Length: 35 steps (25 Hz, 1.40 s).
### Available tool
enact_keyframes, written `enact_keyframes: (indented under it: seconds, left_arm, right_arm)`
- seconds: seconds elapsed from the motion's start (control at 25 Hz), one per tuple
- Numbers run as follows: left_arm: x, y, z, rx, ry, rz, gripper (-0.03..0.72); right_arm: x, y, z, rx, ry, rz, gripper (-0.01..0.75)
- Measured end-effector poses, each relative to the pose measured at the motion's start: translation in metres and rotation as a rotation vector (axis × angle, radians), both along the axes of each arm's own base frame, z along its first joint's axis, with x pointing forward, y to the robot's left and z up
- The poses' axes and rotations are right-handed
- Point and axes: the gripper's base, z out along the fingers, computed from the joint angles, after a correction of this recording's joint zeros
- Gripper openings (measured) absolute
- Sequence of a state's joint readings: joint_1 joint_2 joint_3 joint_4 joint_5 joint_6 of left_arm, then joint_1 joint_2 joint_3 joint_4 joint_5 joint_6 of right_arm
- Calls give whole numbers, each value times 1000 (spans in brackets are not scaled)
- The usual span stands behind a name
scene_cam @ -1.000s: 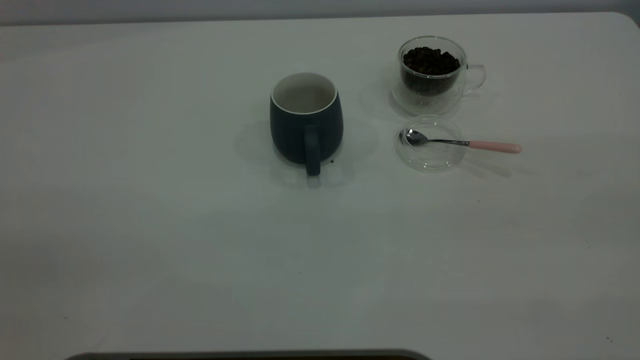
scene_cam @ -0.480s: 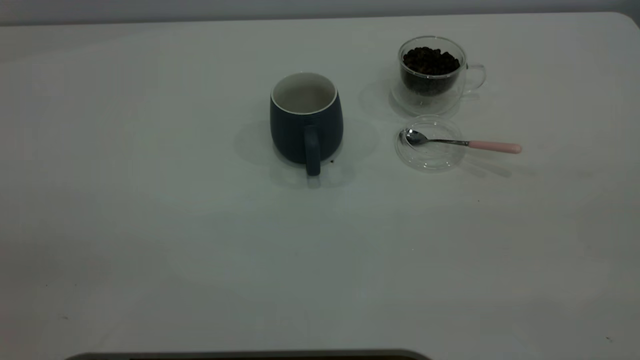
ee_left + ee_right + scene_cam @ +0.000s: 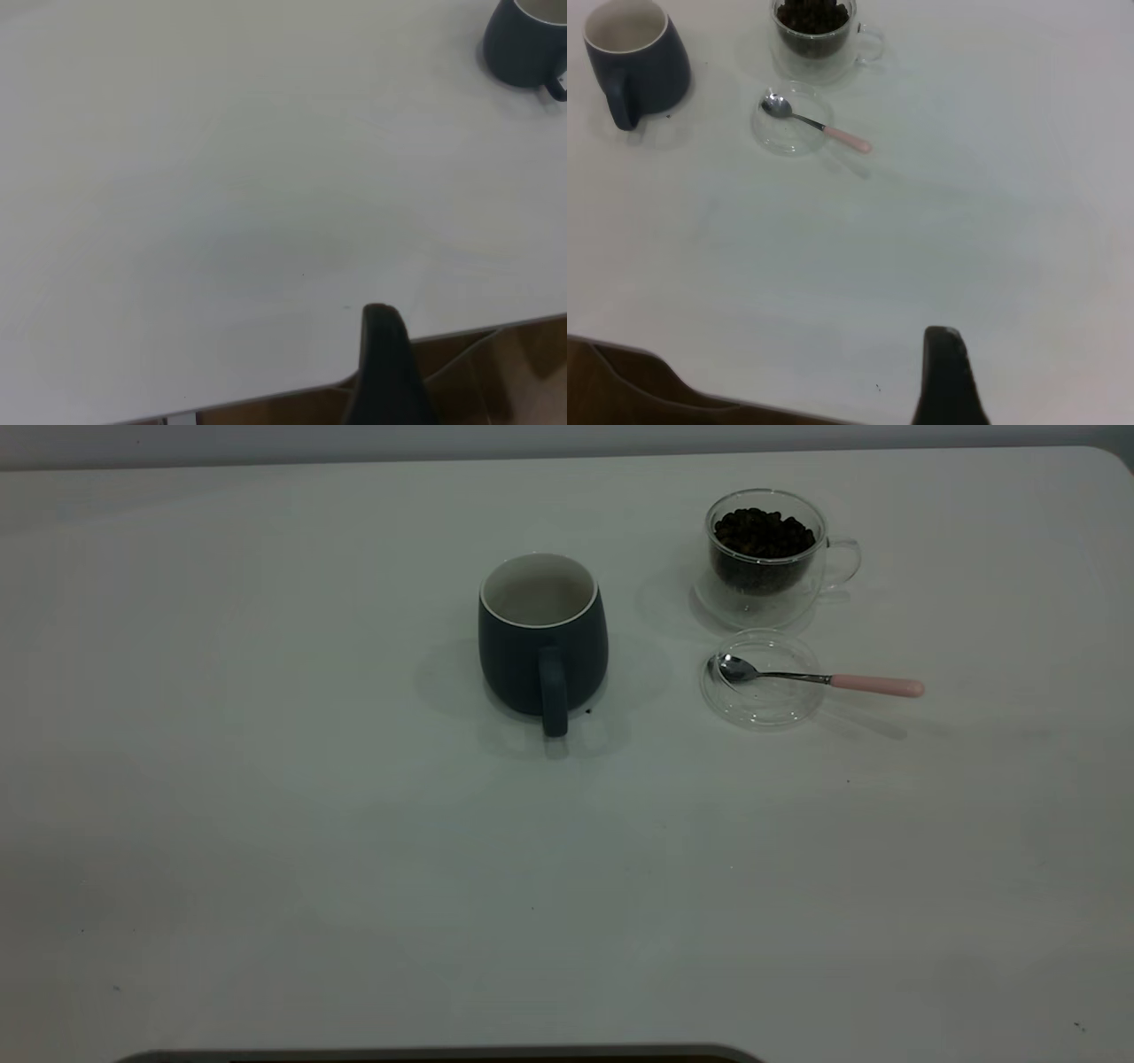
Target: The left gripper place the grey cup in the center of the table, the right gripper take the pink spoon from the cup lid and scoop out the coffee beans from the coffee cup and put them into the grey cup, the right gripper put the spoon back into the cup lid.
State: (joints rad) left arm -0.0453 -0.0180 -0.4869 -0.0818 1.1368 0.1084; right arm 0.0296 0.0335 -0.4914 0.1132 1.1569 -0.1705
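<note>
I see the grey cup (image 3: 542, 638) standing upright mid-table (image 3: 266, 824), handle toward me. Right of it, the pink spoon (image 3: 819, 678) rests with its bowl in the cup lid (image 3: 762, 704) — just beyond sits the coffee cup (image 3: 766, 558), full of coffee beans (image 3: 762, 531). Both grippers sit back near the table edge — finger spacing I cannot tell.

I look at a staged test setup, not a kitchen: a bare white bench (image 3: 266, 824) against a plain grey wall (image 3: 443, 438), brown floor (image 3: 523, 372) just beyond the bench's edge.
</note>
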Motion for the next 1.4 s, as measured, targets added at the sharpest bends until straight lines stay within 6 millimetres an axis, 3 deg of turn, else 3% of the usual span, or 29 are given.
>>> enact_keyframes:
  seconds: [0.48,0.84,1.4]
  left_arm:
    - [0,0,0,0,0,0,565]
    - [0,0,0,0,0,0,565]
    - [0,0,0,0,0,0,565]
  right_arm:
    - [-1,-2,0,-13,-4,-18,515]
    - [3,-10,-5,16,0,-147,484]
    - [3,-10,-5,18,0,-154,466]
